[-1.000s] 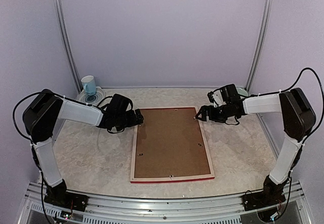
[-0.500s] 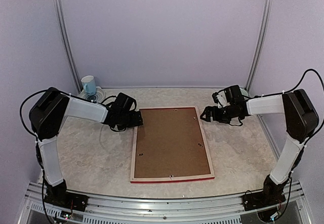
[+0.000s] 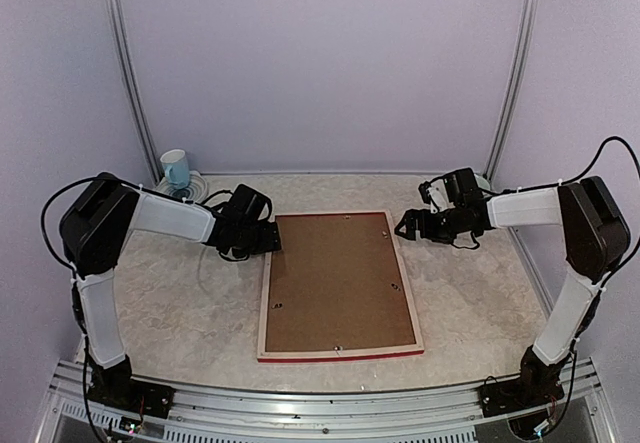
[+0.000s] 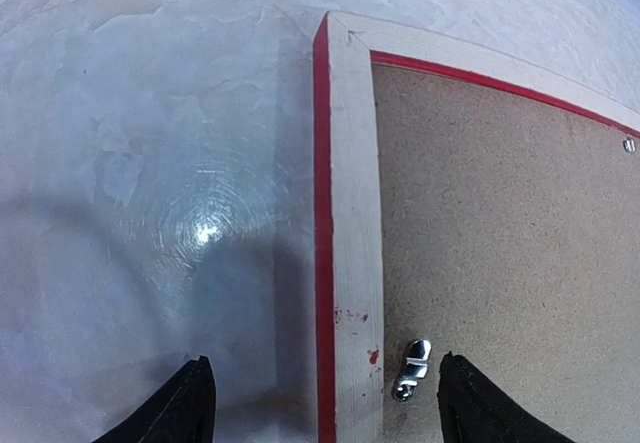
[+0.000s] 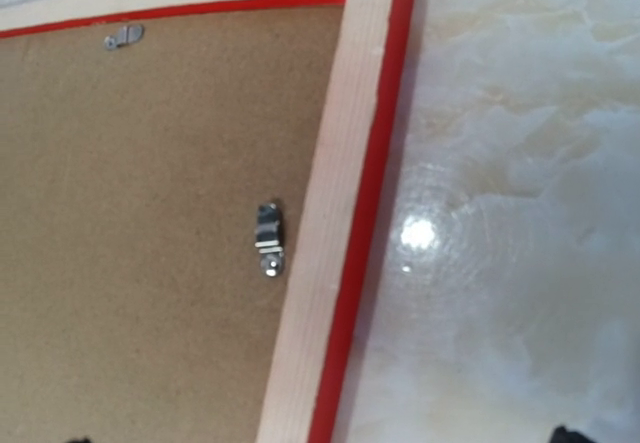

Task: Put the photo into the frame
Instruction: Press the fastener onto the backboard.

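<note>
The frame (image 3: 266, 298) lies face down mid-table, pale wood up, red at its edges. A brown backing board (image 3: 335, 283) fills it, with small metal clips (image 4: 412, 368) along the rails. The photo is hidden. My left gripper (image 3: 276, 235) is at the far left corner, open. In the left wrist view its tips (image 4: 322, 388) straddle the left rail (image 4: 350, 163) without touching it. My right gripper (image 3: 402, 227) is at the far right corner, also open. In the right wrist view its fingertips (image 5: 318, 437) barely show at either side of the right rail (image 5: 345, 143), near a clip (image 5: 268, 235).
A blue mug (image 3: 175, 168) stands on a saucer in the back left corner. A pale green object (image 3: 482, 180) peeks out behind the right arm. Lilac walls close in the back and sides.
My left jaws have narrowed around the left rail, and that arm's elbow has shifted. My right gripper has drawn back slightly to the right.
</note>
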### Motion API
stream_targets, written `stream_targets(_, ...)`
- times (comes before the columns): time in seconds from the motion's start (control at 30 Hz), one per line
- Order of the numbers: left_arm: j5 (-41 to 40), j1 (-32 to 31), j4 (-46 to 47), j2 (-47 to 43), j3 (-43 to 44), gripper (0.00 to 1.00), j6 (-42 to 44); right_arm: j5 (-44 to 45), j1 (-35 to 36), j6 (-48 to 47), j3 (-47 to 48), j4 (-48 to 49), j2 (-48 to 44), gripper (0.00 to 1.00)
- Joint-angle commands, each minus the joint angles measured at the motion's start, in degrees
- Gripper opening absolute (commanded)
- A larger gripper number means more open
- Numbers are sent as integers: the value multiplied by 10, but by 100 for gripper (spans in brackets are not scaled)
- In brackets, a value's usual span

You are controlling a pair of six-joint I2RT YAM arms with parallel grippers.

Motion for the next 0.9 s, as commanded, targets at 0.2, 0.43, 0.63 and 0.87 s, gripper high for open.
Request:
stream_targets(0.2,-15,-5,-15,23,20,75,7,-11,-5,5,-9,13,-14,99)
stream_targets(0.43,-22,-5,-21,30,27,74,9,-14,-5,5,-9,13,-13,99)
stream_targets(0.63,-26,-6,-28,32,32,71,10,-15,-6,6,-7,12,-12,99)
stream_targets(0.87,-36,-11,-47,38,50,71,19,-17,-5,6,-8,12,-11,99)
